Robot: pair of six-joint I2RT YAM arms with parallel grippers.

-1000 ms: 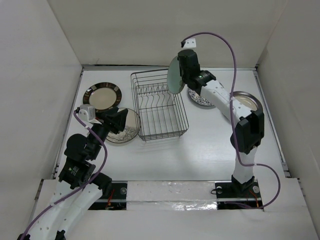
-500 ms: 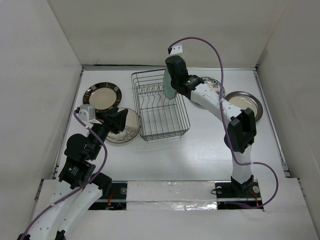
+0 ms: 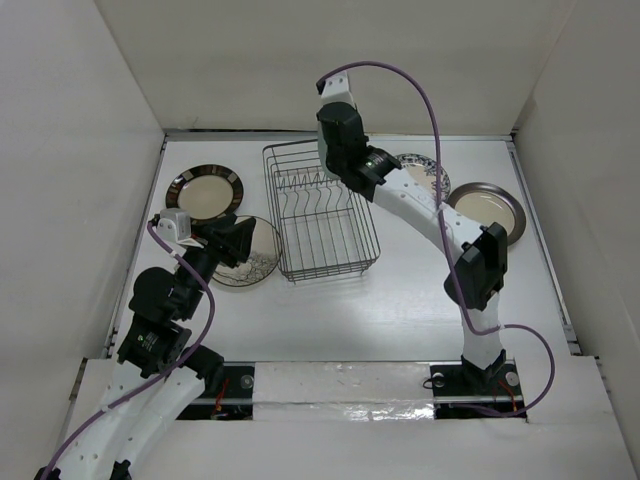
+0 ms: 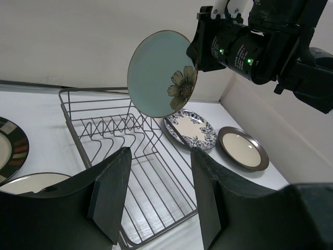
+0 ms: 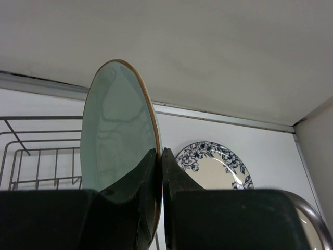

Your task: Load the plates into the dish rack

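Found dish rack (image 3: 320,215) empty; noted right gripper (image 5: 160,154) clamped on pale green plate (image 4: 161,73) above it, left gripper (image 4: 157,156) agape beside it; counted four plates (image 4: 190,127) outside it.

Dark grey wire dish rack (image 3: 322,225) sits mid-table toward the far edge, tines upright. The pale green plate (image 4: 158,73) with the flower is up in the air on edge over the rack's far end, rim pinched by the right gripper (image 5: 160,156). The other four lie flat: dark-rimmed cream plate (image 3: 205,190) by the far left corner, patterned-edge cream plate (image 3: 262,250) just left of the rack, blue-floral white plate (image 3: 428,172) to its right, grey-brown rimmed beige plate (image 3: 487,207) near the right edge.
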